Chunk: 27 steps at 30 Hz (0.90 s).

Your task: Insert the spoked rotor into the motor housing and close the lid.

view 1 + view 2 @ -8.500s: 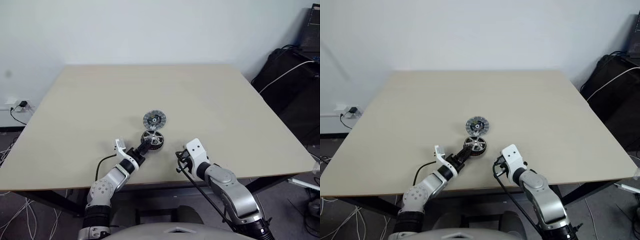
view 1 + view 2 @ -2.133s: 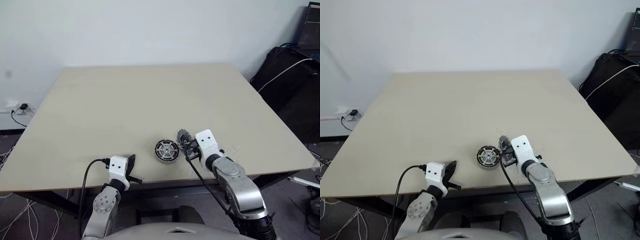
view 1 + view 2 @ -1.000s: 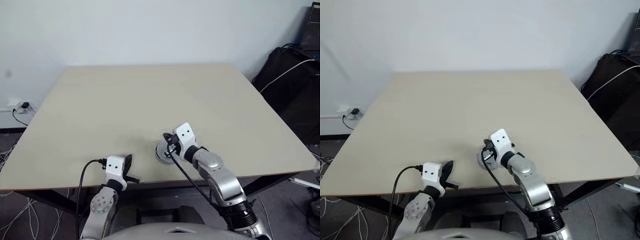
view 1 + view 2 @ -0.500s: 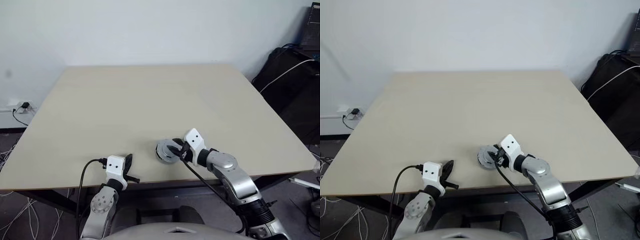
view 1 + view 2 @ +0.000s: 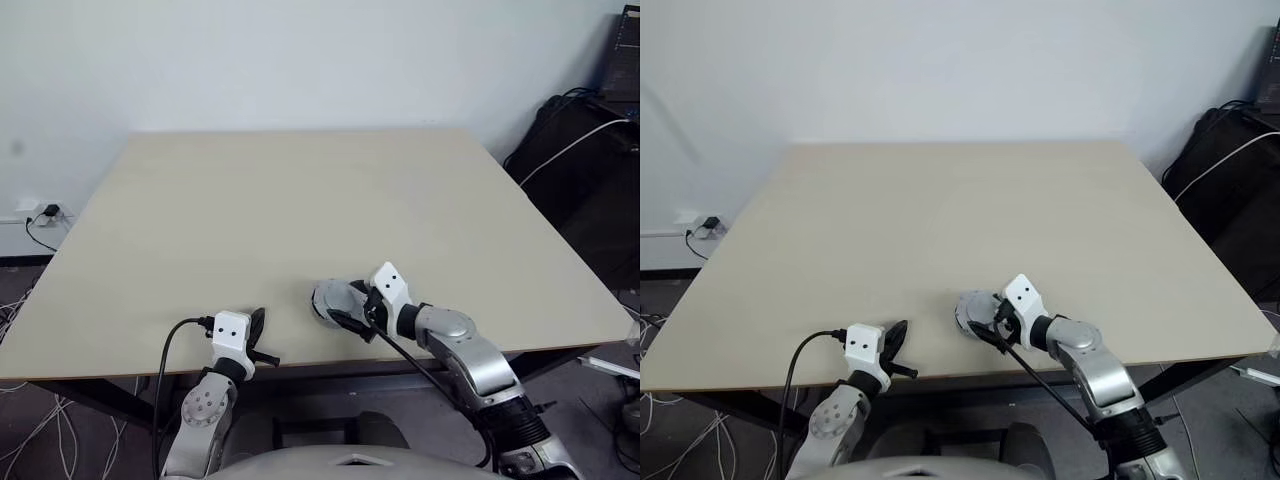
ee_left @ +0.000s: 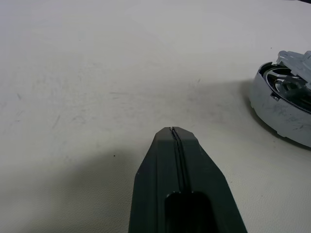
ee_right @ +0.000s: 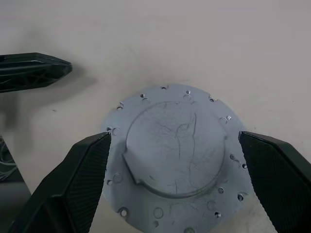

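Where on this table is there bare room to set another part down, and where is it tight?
The table is bare from its far edge to the motor near the front edge, and along both sides. It is crowded only at the front: the open right gripper straddles the lid on the motor, and the shut left gripper sits nearby.

A beige table (image 5: 300, 190) stands by a white wall (image 5: 300, 60), dark bags (image 5: 585, 170) at its right.

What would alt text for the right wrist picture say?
A round grey lid, smooth face up, lies between the right hand's two spread black fingers. The left hand's shut dark tip shows beyond, over the beige table.
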Each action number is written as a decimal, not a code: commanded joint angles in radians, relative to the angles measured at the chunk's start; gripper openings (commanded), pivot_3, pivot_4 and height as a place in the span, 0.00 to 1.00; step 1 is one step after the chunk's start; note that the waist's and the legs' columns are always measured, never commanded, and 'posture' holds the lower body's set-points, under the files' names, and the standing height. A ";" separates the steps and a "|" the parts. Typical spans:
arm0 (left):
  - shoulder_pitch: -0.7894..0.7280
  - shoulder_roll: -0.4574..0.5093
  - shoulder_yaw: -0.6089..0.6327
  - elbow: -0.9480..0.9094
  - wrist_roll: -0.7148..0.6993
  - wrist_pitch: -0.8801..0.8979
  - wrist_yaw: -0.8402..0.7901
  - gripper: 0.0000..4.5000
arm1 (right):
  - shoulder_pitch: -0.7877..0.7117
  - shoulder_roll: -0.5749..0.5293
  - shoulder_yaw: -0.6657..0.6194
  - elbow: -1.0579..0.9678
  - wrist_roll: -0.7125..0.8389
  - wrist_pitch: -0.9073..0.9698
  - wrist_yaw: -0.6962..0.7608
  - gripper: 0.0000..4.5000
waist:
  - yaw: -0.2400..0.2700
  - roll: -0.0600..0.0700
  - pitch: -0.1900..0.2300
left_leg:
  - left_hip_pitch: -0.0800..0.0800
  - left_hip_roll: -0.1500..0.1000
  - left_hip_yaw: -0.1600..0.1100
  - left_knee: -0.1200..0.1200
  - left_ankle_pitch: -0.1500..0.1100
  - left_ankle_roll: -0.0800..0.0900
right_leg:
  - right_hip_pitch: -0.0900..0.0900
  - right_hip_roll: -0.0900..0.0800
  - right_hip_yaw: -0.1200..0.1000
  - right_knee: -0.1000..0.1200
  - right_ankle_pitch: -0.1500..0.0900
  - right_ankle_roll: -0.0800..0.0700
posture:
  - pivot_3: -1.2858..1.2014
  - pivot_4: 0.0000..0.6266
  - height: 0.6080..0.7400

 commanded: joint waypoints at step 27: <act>-0.007 -0.015 0.001 -0.031 -0.003 -0.013 0.005 0.00 | -0.016 0.062 -0.039 0.010 0.029 0.001 -0.057 0.71 | 0.001 0.000 -0.001 | 0.000 0.000 0.000 0.001 0.000 0.000 | 0.001 0.000 0.000 0.000 0.000 0.000 | 0.52 0.00 1.00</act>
